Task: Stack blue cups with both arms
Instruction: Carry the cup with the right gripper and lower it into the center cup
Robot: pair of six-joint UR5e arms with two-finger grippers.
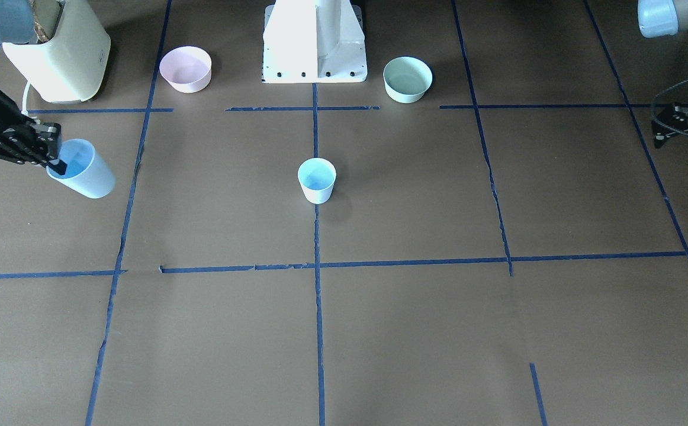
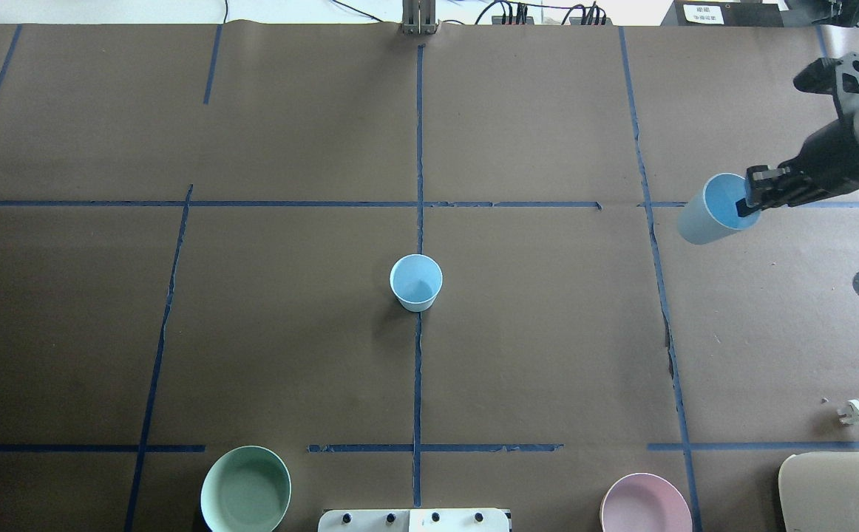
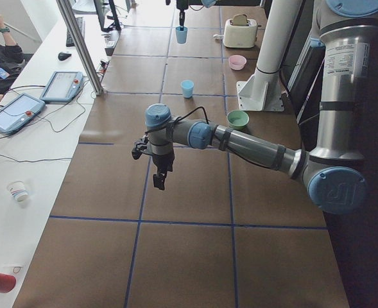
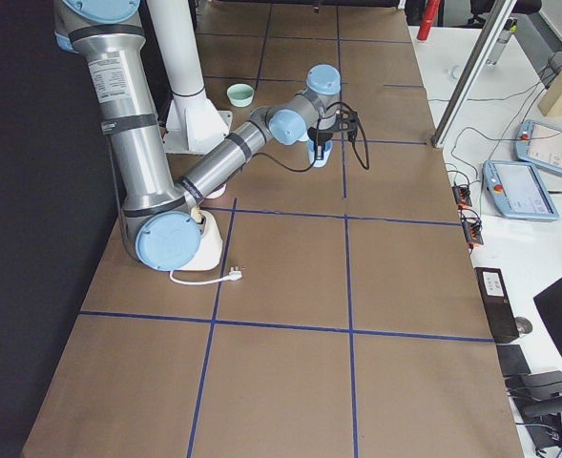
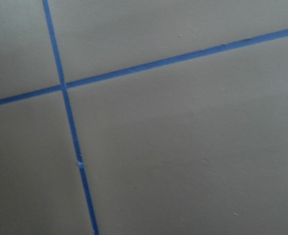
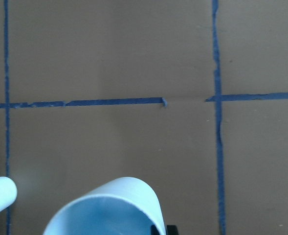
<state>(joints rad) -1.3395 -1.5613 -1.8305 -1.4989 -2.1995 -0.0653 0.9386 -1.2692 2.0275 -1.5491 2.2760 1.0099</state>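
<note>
One pale-blue cup stands upright at the table's middle, also in the overhead view. My right gripper is shut on the rim of the second blue cup, one finger inside it, and holds it tilted. It shows at the overhead view's right and low in the right wrist view. My left gripper hangs far out to the other side, finger tips down in the exterior left view. I cannot tell whether it is open. The left wrist view shows only table and tape.
A pink bowl and a mint-green bowl flank the white pedestal. A cream toaster stands behind the held cup, with its white plug lying on the table. Blue tape lines cross the brown paper.
</note>
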